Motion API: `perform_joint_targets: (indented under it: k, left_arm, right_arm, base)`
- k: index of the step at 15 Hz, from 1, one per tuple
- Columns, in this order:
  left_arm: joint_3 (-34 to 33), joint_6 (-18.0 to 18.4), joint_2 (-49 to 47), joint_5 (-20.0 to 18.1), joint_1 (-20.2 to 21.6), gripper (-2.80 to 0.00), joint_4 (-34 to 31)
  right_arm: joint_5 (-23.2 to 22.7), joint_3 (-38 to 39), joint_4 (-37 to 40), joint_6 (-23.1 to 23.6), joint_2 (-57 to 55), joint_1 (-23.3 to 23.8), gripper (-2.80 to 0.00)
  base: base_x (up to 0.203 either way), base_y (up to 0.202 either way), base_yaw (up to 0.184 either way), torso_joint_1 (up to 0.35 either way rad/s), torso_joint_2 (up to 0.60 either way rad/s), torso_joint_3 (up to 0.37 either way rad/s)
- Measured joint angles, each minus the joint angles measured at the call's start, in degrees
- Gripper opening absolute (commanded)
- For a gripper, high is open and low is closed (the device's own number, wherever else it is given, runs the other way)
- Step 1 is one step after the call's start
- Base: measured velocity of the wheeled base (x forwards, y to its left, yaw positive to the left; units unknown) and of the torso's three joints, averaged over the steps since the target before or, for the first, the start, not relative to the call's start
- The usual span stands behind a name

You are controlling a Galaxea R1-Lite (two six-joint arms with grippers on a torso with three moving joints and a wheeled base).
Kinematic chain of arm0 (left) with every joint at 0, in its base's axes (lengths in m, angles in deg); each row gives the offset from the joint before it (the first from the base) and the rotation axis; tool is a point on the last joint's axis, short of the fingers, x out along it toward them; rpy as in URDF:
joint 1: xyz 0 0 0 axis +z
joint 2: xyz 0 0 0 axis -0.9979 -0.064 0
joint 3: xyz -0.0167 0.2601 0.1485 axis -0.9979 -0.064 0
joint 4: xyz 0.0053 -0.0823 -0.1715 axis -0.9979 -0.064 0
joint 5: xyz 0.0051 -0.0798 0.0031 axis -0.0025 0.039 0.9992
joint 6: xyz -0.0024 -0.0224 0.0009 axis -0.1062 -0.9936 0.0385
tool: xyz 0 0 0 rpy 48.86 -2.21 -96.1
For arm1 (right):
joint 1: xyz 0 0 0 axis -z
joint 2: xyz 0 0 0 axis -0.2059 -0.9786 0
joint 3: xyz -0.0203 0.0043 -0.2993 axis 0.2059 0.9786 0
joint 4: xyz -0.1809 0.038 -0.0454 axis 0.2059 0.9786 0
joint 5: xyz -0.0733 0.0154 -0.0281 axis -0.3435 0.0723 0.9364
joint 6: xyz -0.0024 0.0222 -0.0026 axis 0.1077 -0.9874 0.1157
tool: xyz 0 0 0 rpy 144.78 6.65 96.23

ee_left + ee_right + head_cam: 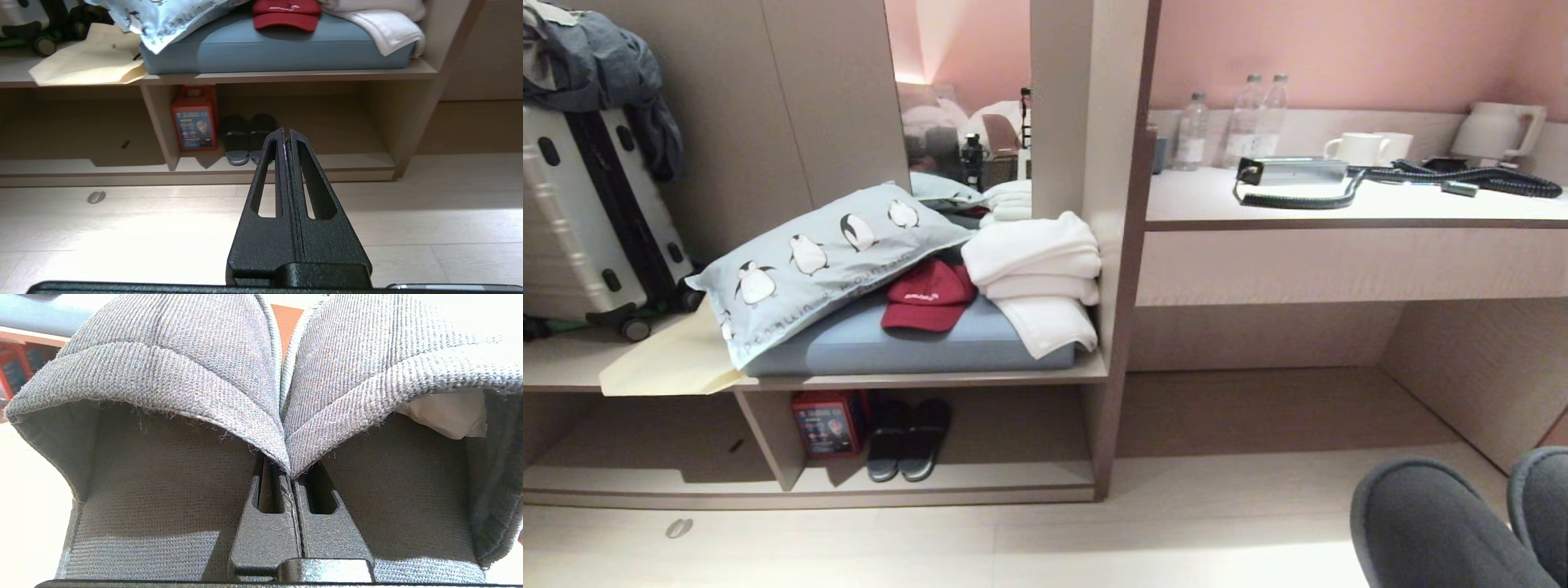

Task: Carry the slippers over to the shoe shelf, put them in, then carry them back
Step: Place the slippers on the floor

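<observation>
Slippers (261, 375) pinched in closed right tool (292, 473), seen from head; left tool (286, 132) closed, empty.

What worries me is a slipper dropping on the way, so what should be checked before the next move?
1. Grip: right jaws closed on the touching inner edges of both slippers: ok.
2. Hold firm enough for travel: cannot tell.
3. Left jaws closed and empty, low over the floor: ok.
4. Room in the shoe shelf: bare board to the right of the black slippers and red box: ok.
5. Floor ahead: one small grey object lies off to the left, the rest looks bare: ok.
6. White stuffing inside one slipper, whether it will stay in: cannot tell.
</observation>
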State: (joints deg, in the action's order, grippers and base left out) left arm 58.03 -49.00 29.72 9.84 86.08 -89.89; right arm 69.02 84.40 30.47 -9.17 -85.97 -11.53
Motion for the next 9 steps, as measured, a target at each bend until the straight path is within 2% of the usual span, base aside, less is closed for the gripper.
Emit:
perform_joint_targets:
  k: [9]
  left_arm:
    - [0.0, 0.1, 0.0, 0.0, 0.0, -2.80, 0.0]
  right_arm:
    - [0.0, 0.0, 0.0, 0.0, 0.0, 0.0, -2.80]
  base:
    - [0.000, -0.195, 0.002, 0.002, 0.00, 0.002]
